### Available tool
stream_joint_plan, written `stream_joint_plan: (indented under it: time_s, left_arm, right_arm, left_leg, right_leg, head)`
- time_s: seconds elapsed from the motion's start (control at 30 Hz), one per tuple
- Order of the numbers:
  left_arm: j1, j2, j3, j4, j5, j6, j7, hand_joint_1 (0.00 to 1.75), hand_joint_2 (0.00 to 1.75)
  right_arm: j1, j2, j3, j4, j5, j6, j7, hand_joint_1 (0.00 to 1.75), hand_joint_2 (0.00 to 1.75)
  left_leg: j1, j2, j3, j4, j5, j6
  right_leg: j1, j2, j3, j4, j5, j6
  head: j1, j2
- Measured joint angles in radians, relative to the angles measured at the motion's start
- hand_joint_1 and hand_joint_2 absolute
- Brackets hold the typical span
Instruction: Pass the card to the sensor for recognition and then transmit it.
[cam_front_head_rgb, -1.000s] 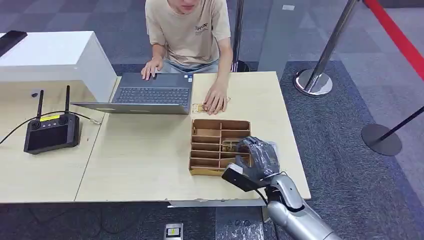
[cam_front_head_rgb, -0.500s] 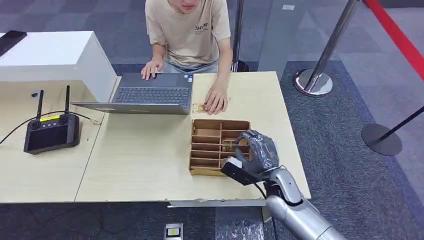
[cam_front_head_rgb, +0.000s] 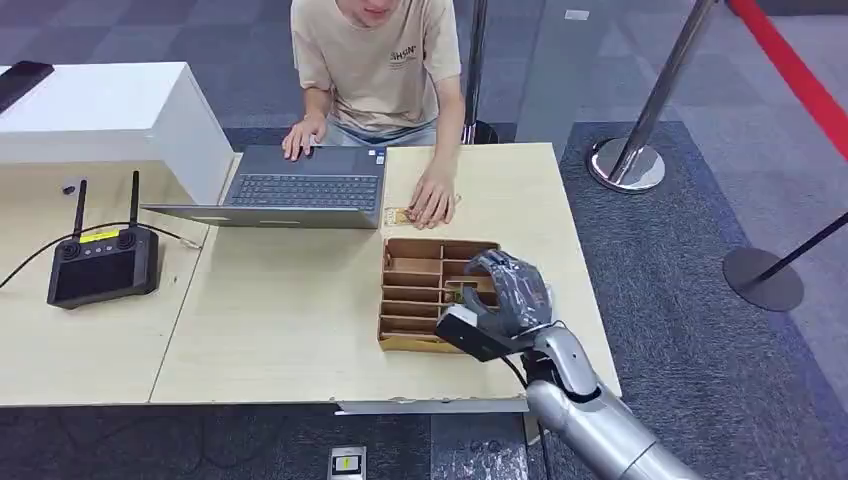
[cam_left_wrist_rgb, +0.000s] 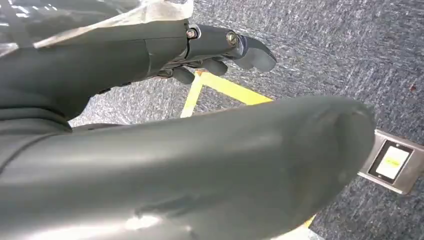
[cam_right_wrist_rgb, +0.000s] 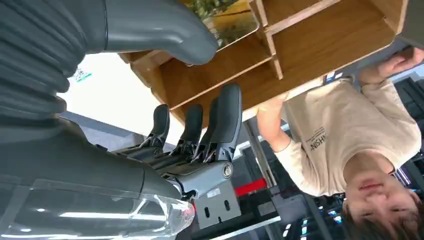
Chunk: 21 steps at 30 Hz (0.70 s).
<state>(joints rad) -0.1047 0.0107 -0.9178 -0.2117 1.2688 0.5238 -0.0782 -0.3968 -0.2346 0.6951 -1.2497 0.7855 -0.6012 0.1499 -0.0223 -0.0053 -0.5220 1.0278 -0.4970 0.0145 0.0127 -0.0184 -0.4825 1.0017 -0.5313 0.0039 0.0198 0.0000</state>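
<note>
My right hand (cam_front_head_rgb: 508, 293) over the divided tray (cam_front_head_rgb: 415, 290); fingers (cam_right_wrist_rgb: 225, 120) apart, empty; card (cam_right_wrist_rgb: 227, 20) beneath my thumb (cam_right_wrist_rgb: 165, 30).

Silver arm (cam_front_head_rgb: 590, 425), dark grey robot hand (cam_front_head_rgb: 508, 295)

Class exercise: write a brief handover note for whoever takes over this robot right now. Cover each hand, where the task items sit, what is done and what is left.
Right hand: open above the right side of the wooden organiser, fingers spread, holding nothing.
Left hand: hanging over the carpet, holding nothing.
Card: lying in an organiser compartment by the right thumb.
Person's hand: resting on the table beyond the organiser.
Done: the reach to the organiser.
Left: grasp the card, present it to the sensor, hand it over.
</note>
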Motion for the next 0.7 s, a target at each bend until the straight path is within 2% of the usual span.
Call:
stream_joint_plan:
  time_s: [0.7]
  left_arm:
    - [0.0,-0.007,0.0,0.0,-0.005,-0.006,0.002,0.0,0.0]
  right_arm:
    - [-0.053,0.029,0.034,0.096,-0.021,0.066,0.004,1.03,1.75]
  left_leg:
    - [0.0,0.0,0.0,0.0,0.0,0.0]
  right_leg:
    - [0.0,0.0,0.0,0.0,0.0,0.0]
  head:
    - [0.0,0.0]
